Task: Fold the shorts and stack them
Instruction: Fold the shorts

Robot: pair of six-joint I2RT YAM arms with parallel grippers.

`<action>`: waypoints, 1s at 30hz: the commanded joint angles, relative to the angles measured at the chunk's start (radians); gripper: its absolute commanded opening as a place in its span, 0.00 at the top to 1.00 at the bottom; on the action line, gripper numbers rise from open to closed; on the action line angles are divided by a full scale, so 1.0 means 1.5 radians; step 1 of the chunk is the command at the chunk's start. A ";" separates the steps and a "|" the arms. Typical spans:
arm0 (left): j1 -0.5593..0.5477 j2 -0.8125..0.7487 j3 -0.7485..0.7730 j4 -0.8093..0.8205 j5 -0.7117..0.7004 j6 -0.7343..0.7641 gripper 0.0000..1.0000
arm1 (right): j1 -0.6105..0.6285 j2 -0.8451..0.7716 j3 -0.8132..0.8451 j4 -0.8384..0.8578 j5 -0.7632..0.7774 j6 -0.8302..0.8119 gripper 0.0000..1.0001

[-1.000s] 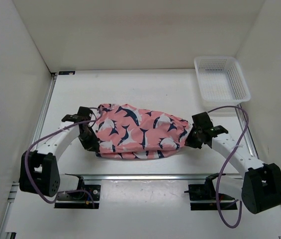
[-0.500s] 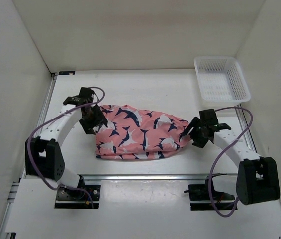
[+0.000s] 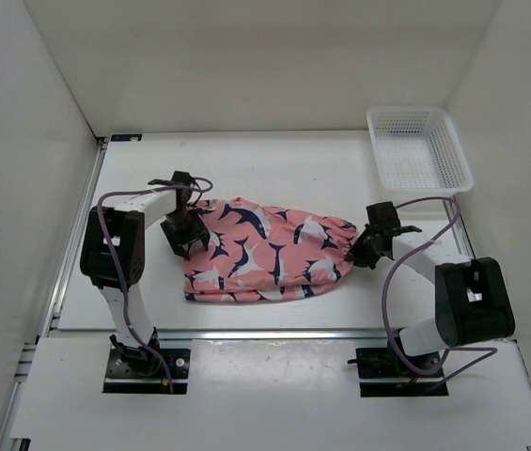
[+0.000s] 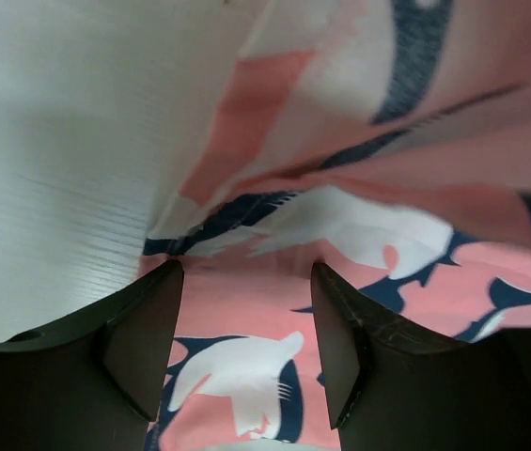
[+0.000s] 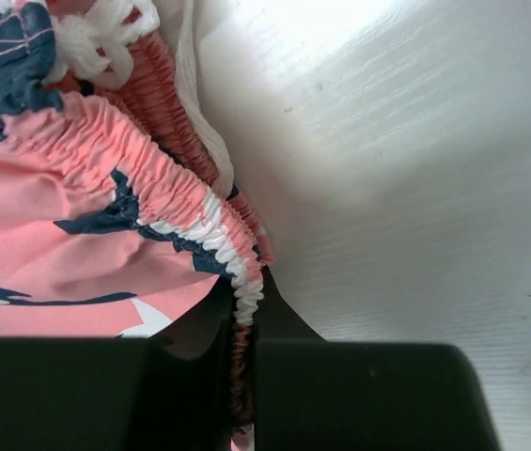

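The salmon-pink shorts (image 3: 265, 258) with navy-and-white shark shapes lie folded across the middle of the table, waist to the right. My left gripper (image 3: 190, 235) is at their far left end. In the left wrist view it (image 4: 246, 282) is open, its fingers (image 4: 148, 329) straddling the fabric (image 4: 415, 188) just above it, with nothing gripped. My right gripper (image 3: 359, 252) is at the right end. In the right wrist view it (image 5: 243, 319) is shut on the gathered elastic waistband (image 5: 199, 211), low over the table.
A white mesh basket (image 3: 382, 164) stands at the back right corner, a little beyond the right gripper. White walls close in the table on the left, back and right. An aluminium rail (image 3: 265, 333) runs along the near edge.
My left gripper has moved from the near left corner of the shorts to their far left end. The shorts' left end now lies flatter. My right gripper has stayed at the waistband.
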 commanded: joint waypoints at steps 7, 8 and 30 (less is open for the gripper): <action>-0.001 -0.124 -0.058 0.021 0.012 0.006 0.32 | 0.072 -0.096 0.147 -0.128 0.194 -0.073 1.00; -0.001 -0.133 -0.066 0.021 0.005 0.006 0.34 | 0.080 -0.097 0.178 -0.145 0.204 -0.085 1.00; 0.028 0.001 -0.034 0.041 0.034 0.017 0.90 | 0.541 0.185 0.648 -0.280 0.419 -0.224 1.00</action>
